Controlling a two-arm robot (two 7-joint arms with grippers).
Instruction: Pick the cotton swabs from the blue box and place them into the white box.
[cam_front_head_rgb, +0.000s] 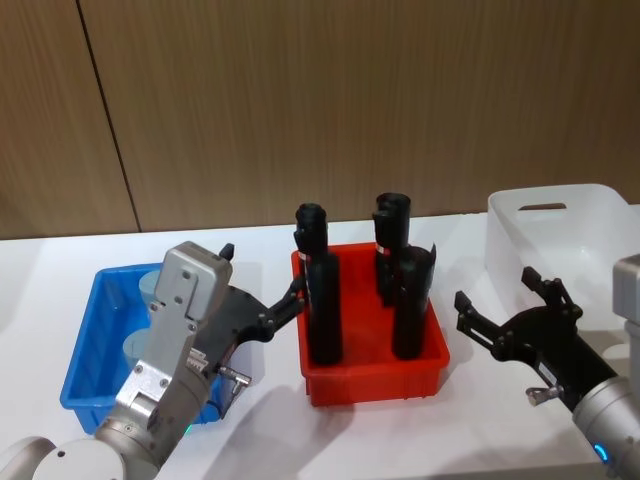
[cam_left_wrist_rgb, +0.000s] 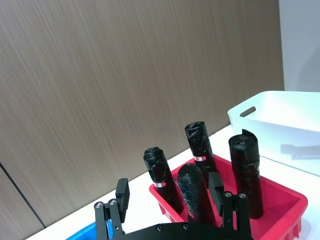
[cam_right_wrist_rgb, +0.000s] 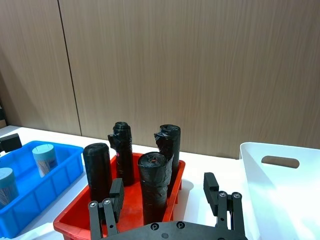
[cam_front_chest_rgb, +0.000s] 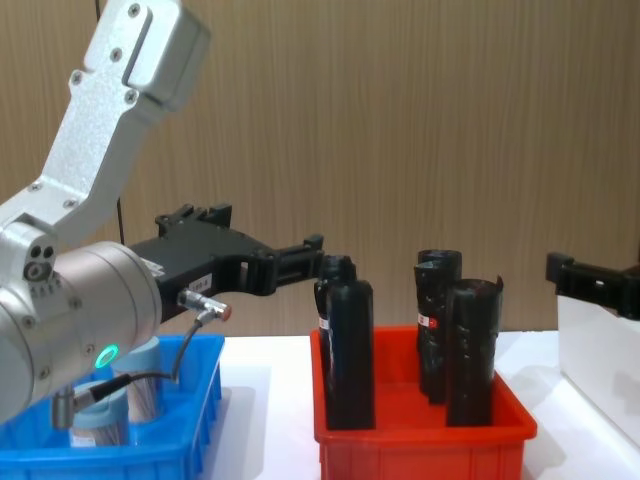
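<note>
Wood panelling runs across the back, and a white bench carries three containers in a row. Progress-wise I'd say basically zero. The cotton swabs sit in the blue box on the robot's left; I can make out two tubs, upright with lids on. What I can see of the white box on the right has nothing in it. Between them is a red bin holding four black rolls, upright, not part of the job. Left tool hangs over the blue box's side nearest the red bin, spread wide, holding nothing. Right tool is near the white box, also wide and empty. So every tub is left to move.
</note>
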